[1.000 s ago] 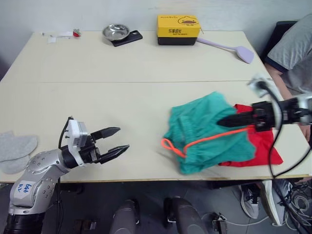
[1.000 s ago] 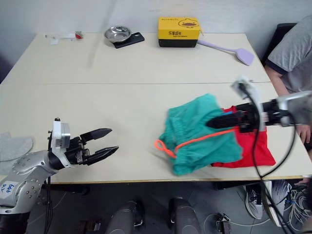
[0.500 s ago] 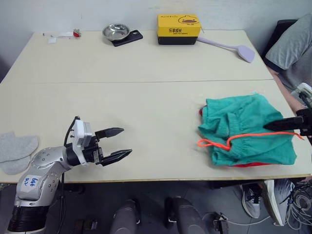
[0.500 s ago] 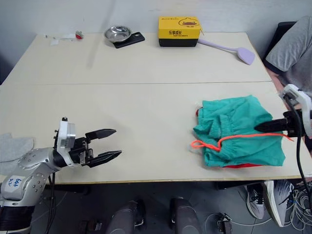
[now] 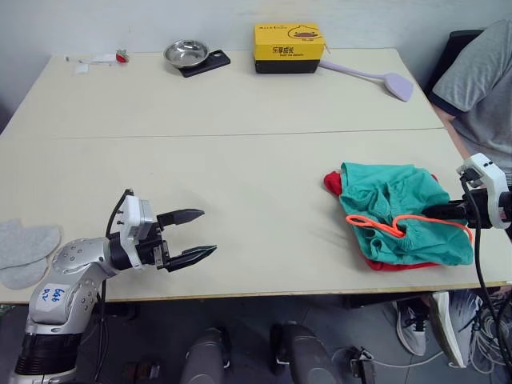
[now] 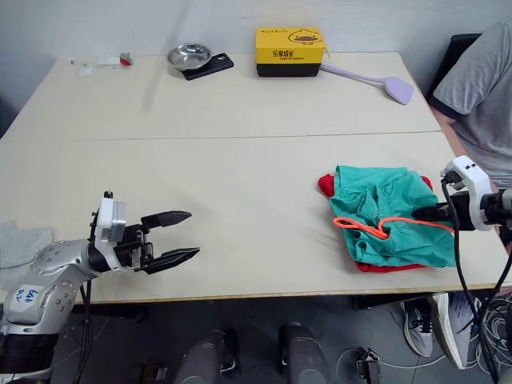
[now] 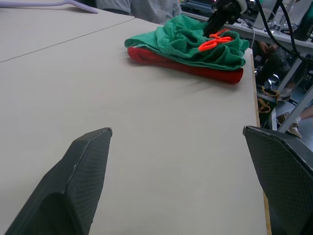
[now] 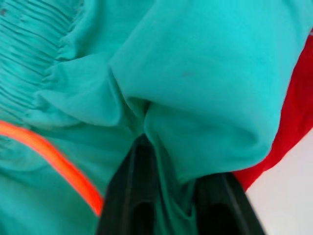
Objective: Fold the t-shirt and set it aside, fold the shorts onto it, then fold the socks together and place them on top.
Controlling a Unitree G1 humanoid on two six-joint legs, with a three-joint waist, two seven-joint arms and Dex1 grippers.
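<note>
The teal-green cloth shorts (image 5: 400,216) lie bunched on the folded bright red t-shirt (image 5: 331,183), near the beige worktop's (image 5: 240,160) right front edge. The right gripper (image 8: 166,196) seems to pinch the shorts' cloth. The left gripper (image 5: 196,234) hangs wide open, holding nothing, over bare worktop. Two flat light-grey socks (image 5: 24,248) lie near the left front edge.

Surface (image 5: 240,160): matt pale beige laminate, smooth, with a thin seam across it. Shorts (image 5: 396,216): soft teal cloth, matt, crumpled, with ribbed gathers at the waistband; its drawstring (image 5: 376,226) is bright orange cord. T-shirt (image 5: 333,183): red matt cloth under them. Socks (image 5: 24,250): light grey fabric, flat, slightly fuzzy. Left hand (image 5: 196,234): black fingers with a fine woven texture in the wrist view, white plastic housing, brushed metal arm shell. Bowl (image 5: 186,53): shiny metal. Box (image 5: 290,46): glossy yellow with a black base.
</note>
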